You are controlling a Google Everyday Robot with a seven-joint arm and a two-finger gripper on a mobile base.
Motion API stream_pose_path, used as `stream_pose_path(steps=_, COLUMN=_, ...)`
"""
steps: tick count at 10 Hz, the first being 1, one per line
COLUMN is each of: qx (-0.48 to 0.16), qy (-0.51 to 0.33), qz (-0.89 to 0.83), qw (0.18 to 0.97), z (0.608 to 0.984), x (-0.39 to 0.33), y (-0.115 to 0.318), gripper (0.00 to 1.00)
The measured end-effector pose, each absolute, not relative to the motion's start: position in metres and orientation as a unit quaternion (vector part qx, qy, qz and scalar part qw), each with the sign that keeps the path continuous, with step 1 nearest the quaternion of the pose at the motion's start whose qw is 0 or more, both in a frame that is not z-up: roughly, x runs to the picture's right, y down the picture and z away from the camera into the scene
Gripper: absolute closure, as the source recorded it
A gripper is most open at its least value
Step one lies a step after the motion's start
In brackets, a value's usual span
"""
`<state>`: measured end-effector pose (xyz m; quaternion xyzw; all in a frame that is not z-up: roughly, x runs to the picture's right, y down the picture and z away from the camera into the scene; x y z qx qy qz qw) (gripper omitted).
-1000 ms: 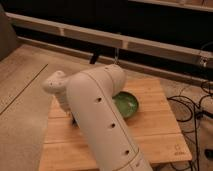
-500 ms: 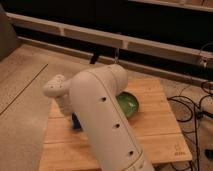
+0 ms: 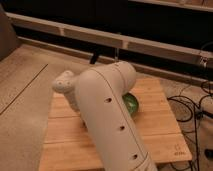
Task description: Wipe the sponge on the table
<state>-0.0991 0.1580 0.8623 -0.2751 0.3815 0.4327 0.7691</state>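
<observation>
Gripper: jaws hidden behind bulky white arm [image 3: 107,120], mid-frame; state cannot tell.
Risk: arm elbowing round green bowl [image 3: 131,104] across tan plank tabletop [image 3: 160,131].

I am looking at the table [image 3: 155,131], a rectangular top of light tan, bamboo-like planks. Its seams are running left to right. It is lying flat, with its long side stretching left to right, and it is carrying a small dark mark by its near right corner. My arm is covering a broad strip of it, from the near edge up to the far edge. The sponge is not showing from here, so I cannot tell where it is lying. The gripper is hiding behind the arm too, down over the table's left half.
</observation>
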Motion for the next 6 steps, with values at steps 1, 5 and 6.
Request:
stream_pose_path(steps=1, qx=-0.265, qy=0.391, qz=0.439, qw=0.764, z=0.871, x=-0.086, y=0.151, gripper=1.00)
stream_pose_path(steps=5, qx=-0.242, qy=0.381, qz=0.439, qw=0.777, z=0.912, x=-0.084, y=0.109, gripper=1.00)
stream_pose_path(steps=6, qx=-0.243, qy=0.371, qz=0.437, qw=0.783, z=0.916, x=-0.093, y=0.102, gripper=1.00)
